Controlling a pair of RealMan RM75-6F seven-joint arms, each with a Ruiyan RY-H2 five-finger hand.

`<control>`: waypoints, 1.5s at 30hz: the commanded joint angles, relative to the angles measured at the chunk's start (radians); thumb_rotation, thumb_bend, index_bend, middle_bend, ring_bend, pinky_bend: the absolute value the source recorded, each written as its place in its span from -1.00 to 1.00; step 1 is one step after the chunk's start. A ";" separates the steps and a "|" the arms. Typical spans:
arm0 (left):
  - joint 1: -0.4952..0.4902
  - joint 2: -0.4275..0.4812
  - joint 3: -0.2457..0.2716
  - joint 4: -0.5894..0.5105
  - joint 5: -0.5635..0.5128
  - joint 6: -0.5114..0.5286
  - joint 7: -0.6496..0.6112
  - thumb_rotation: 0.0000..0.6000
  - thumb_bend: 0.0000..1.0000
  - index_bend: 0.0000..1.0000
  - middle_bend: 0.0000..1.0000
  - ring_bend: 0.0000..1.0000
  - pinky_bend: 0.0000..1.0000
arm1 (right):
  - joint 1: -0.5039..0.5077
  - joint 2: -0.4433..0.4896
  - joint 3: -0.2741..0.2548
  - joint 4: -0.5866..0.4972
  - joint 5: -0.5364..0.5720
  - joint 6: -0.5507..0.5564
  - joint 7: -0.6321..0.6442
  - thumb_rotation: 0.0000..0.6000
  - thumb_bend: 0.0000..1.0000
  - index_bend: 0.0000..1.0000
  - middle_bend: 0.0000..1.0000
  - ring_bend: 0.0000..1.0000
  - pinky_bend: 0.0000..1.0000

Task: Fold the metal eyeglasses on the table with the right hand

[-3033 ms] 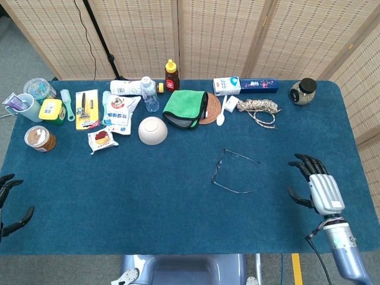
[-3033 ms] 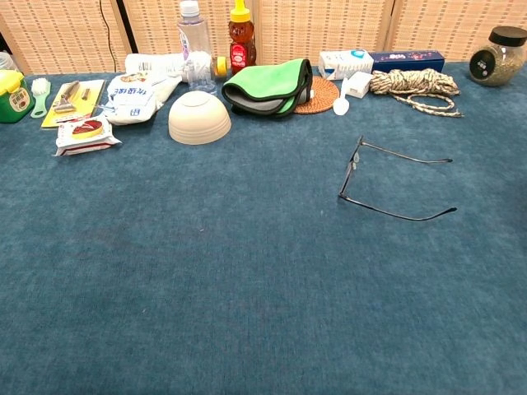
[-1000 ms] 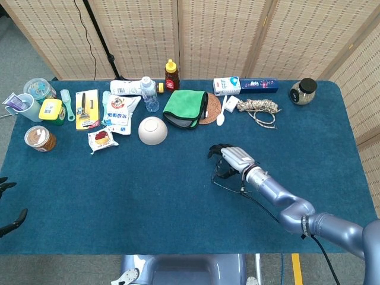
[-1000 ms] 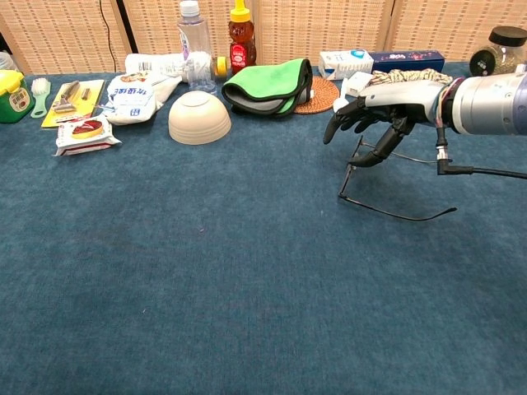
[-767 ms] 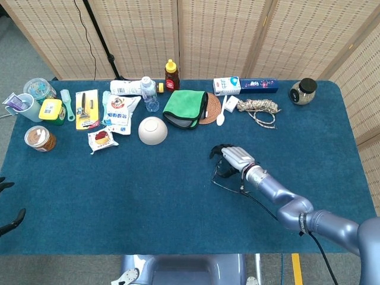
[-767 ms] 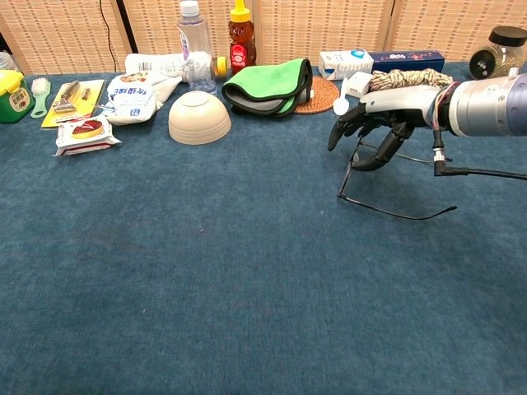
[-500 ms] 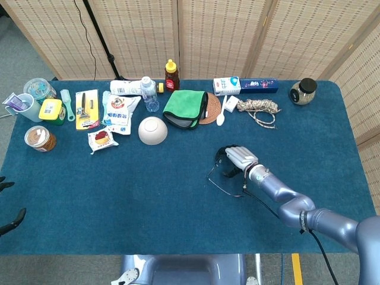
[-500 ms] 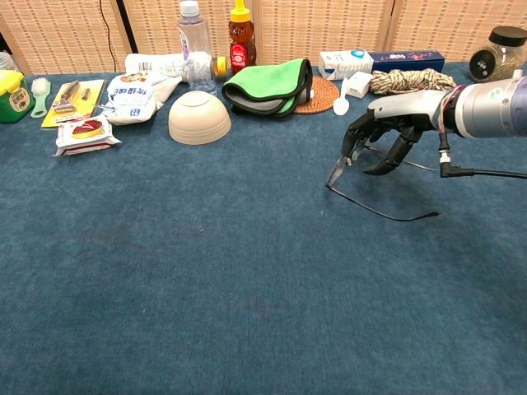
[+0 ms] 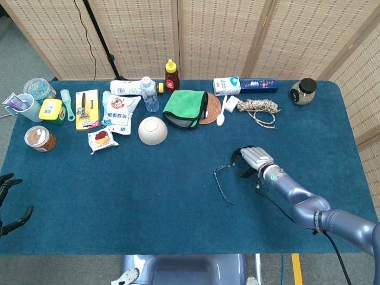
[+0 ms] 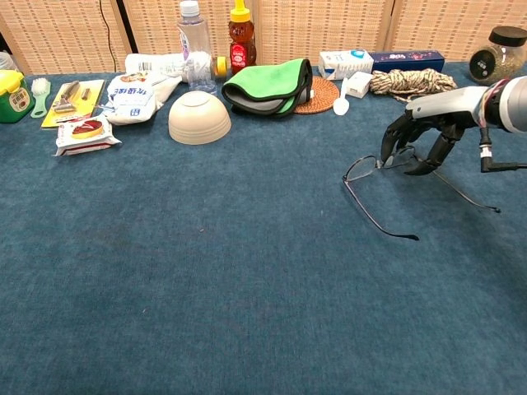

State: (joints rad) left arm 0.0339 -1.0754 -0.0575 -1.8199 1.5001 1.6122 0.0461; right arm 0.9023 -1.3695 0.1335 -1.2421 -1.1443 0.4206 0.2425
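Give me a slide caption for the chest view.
Right hand touches the metal eyeglasses at the frame, temples unfolded.

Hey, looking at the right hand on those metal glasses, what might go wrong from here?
1. The right hand touches the metal eyeglasses only at the lens end, with both temples open on the table; the thin frame may skid or swivel instead of folding.
2. The fingers curl down over the lenses, so pressing could bend the wire frame or smudge the glass.
3. One temple runs under the hand toward the wrist; the hand may block it from closing.
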 commanded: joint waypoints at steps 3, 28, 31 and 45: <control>-0.003 -0.002 0.001 -0.001 0.004 -0.004 0.001 0.79 -0.49 -0.48 -0.62 -0.70 -1.00 | -0.025 0.042 -0.028 -0.050 0.039 0.019 -0.039 1.00 -0.21 -0.33 -0.53 -0.62 -0.79; -0.022 -0.018 0.006 -0.016 0.039 -0.012 0.014 0.79 -0.49 -0.48 -0.62 -0.70 -1.00 | -0.100 0.226 -0.159 -0.284 0.283 0.167 -0.273 1.00 -0.21 -0.33 -0.52 -0.62 -0.79; -0.025 -0.021 0.007 -0.016 0.040 -0.014 0.015 0.79 -0.49 -0.48 -0.62 -0.70 -1.00 | -0.112 0.242 -0.164 -0.311 0.287 0.184 -0.279 1.00 -0.21 -0.33 -0.53 -0.62 -0.79; -0.026 -0.022 0.008 -0.020 0.043 -0.010 0.018 0.79 -0.49 -0.48 -0.62 -0.70 -1.00 | -0.135 0.257 -0.120 -0.347 0.231 0.259 -0.287 1.00 -0.21 -0.35 -0.56 -0.63 -0.78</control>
State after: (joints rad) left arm 0.0076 -1.0976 -0.0493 -1.8395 1.5433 1.6019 0.0648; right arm 0.7632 -1.1049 0.0064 -1.5970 -0.9055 0.6832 -0.0477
